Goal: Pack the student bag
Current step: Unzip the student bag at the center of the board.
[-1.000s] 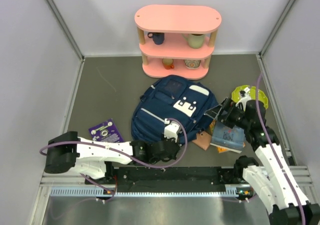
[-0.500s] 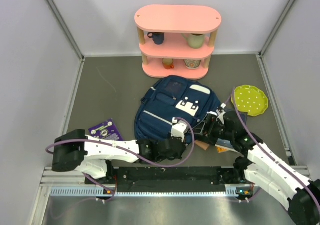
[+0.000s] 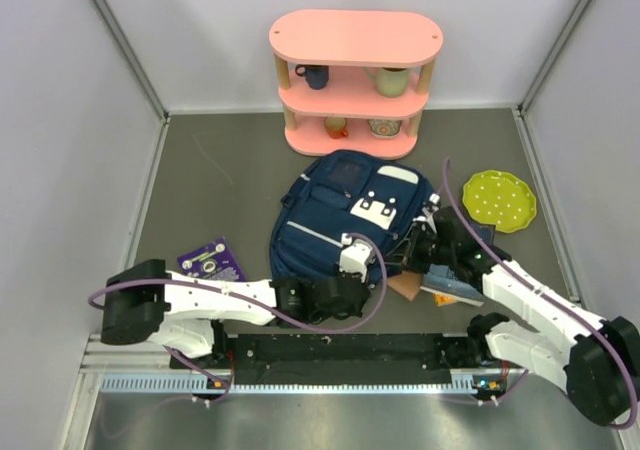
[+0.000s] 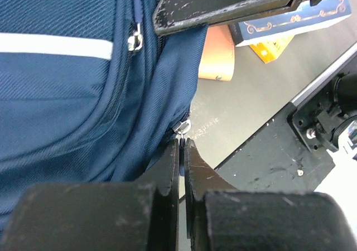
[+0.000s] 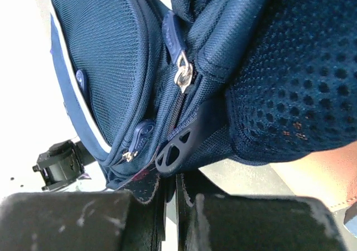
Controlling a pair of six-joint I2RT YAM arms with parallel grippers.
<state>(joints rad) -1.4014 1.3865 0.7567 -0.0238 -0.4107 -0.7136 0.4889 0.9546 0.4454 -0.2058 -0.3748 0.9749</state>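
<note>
Top external view: the backpack (image 3: 335,215) lies mid-way across the bench (image 3: 200,190). The left end effector (image 4: 181,145), pressed together, pinches a zip pull (image 4: 182,128) at its six o'clock edge, probably to unzip. The right end effector (image 5: 169,179) is pressed together at the four o'clock seam, seemingly bracing; whether it has caught fabric is unclear.

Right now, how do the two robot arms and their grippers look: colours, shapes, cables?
The left arm and right arm are alike: white shells with chunky black joints, a thin purple cable looping outside each. The left gripper and right gripper each have two flat black fingers, scuffed with pale scratches, on blocky black mounts.
</note>
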